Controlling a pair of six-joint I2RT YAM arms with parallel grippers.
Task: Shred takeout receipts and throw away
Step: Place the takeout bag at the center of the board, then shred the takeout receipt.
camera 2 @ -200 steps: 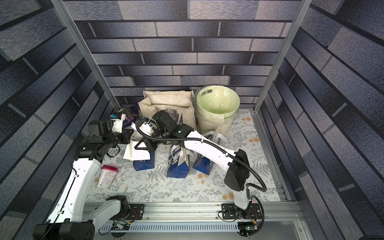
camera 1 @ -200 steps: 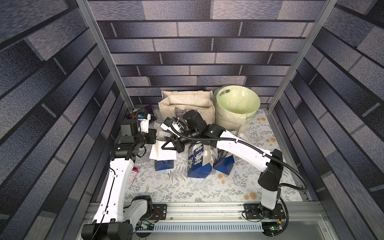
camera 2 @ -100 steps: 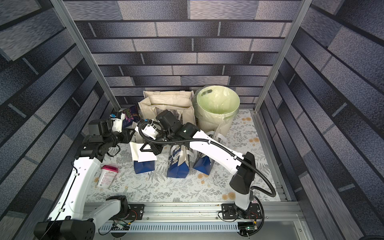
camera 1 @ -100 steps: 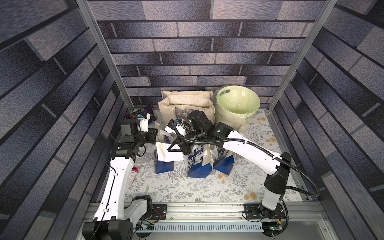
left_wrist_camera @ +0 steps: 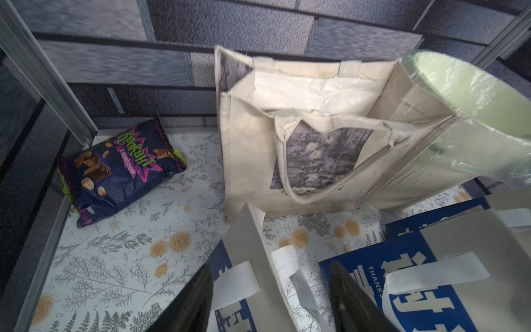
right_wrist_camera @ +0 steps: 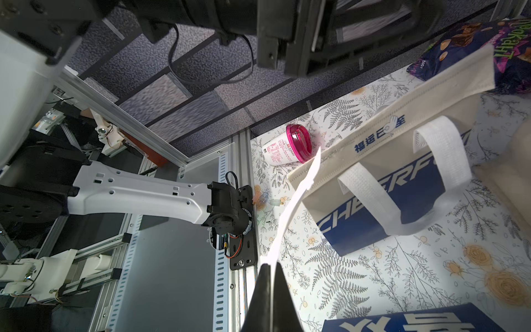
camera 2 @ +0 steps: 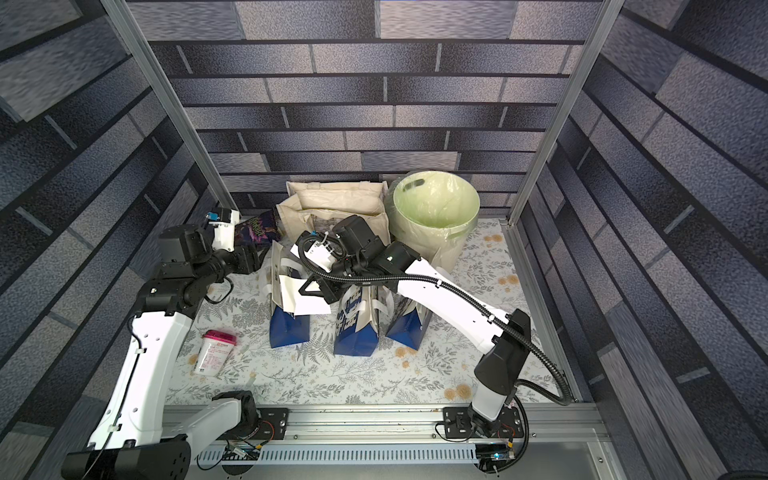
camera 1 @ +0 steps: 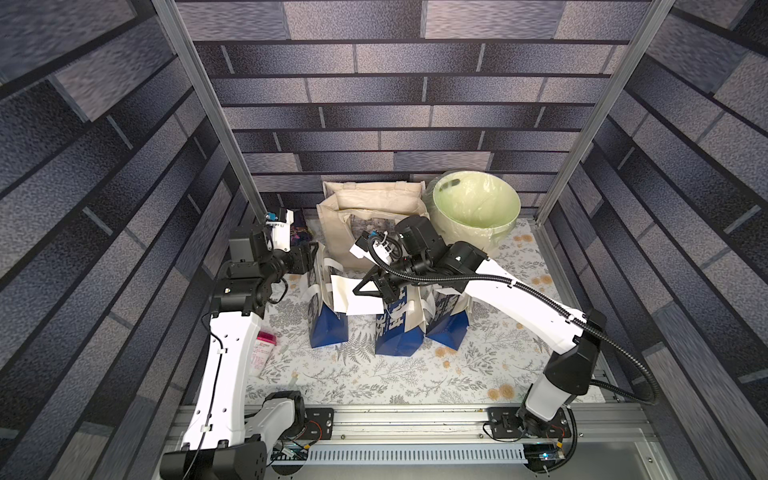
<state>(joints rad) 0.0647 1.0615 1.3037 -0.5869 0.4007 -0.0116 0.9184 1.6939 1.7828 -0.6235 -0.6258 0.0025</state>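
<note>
The right end effector is clenched on a white receipt, pinching one end between its tips at the bottom centre of the right wrist view. The slip rises edge-on, bending, toward the middle of that frame. In both top views the receipt hangs at frame centre over the leftmost paper bag; whether it touches the bag cannot be told.

The left end effector is released. Its two dark fingers are spread apart at the bottom of the left wrist view, with that bag's rim showing between them and nothing gripped. In a top view the left end effector sits left of centre, just beside the bag's upper edge.

Right of this bag stand a middle bag and a right bag. Above them in the frame are a canvas tote and a lined bin. A snack packet lies in the far left corner and a pink-lidded cup lies on its side at lower left, both on the floral table.
</note>
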